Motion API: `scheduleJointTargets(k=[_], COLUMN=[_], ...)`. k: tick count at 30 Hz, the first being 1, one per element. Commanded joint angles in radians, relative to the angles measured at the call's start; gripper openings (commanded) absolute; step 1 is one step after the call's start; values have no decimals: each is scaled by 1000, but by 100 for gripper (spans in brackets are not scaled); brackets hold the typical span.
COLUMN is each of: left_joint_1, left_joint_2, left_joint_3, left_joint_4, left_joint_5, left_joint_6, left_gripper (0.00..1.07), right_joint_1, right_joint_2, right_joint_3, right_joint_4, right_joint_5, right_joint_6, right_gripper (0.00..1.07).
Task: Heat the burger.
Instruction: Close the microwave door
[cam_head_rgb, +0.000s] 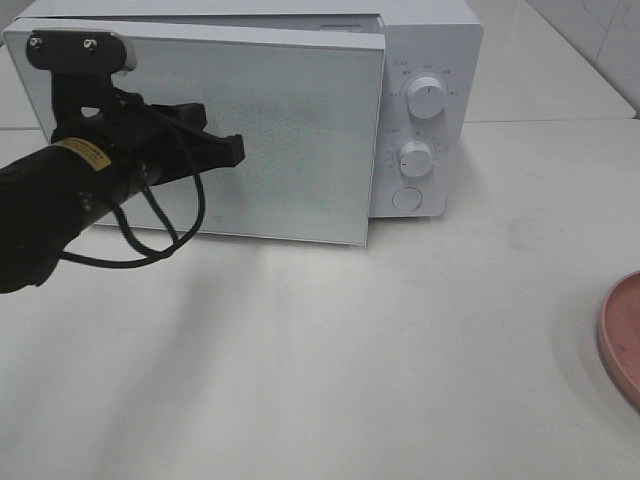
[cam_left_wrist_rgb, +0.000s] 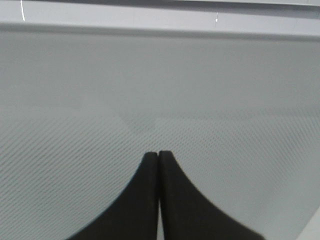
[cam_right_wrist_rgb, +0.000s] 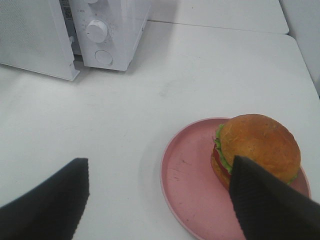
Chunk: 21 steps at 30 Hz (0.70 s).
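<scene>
The burger (cam_right_wrist_rgb: 260, 142), with a golden bun, green lettuce and red tomato, sits on a round pink plate (cam_right_wrist_rgb: 190, 195) in the right wrist view. It is out of frame in the exterior high view. My right gripper (cam_right_wrist_rgb: 160, 162) is open and empty, hovering over the table with one finger in front of the burger's edge. My left gripper (cam_head_rgb: 238, 150) is shut with its fingertips (cam_left_wrist_rgb: 154, 157) close against the frosted microwave door (cam_head_rgb: 300, 130). I cannot tell if they touch it.
The white microwave (cam_head_rgb: 430, 60) stands at the back, with two dials (cam_head_rgb: 427, 98) and a round button on its right panel. Its door stands slightly ajar, its free edge forward of the body (cam_right_wrist_rgb: 70, 75). The plate's rim (cam_head_rgb: 625, 335) shows at the table's right edge.
</scene>
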Motion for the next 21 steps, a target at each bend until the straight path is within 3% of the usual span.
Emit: scheduleJointTargets(k=[1,5,7,18,21], left_joint_1=[-43,-63,-75,-76,-76], left_joint_2=[43,71,105,174,192], left_joint_3=[-84,-134,-203,-350,-394], left_joint_4=[-65,-94,-128,-141,-160], left_joint_5=[-1,22,81,131,159], left_joint_6=[44,68,86,90,119], left_gripper=[0,0,0,0,0], right_joint_1=[-6,-6,-6,-6,-6], right_joint_2=[-27,-27,-27,-27,-27], right_joint_3=[4,4,4,4,4], right_joint_4=[-4,-4,-4,-4,-4], right_joint_5=[-7,-7,-7,-7,-7], right_joint_6=[-5,-5,-5,-5,-5], right_gripper=[75,75,75,75,75])
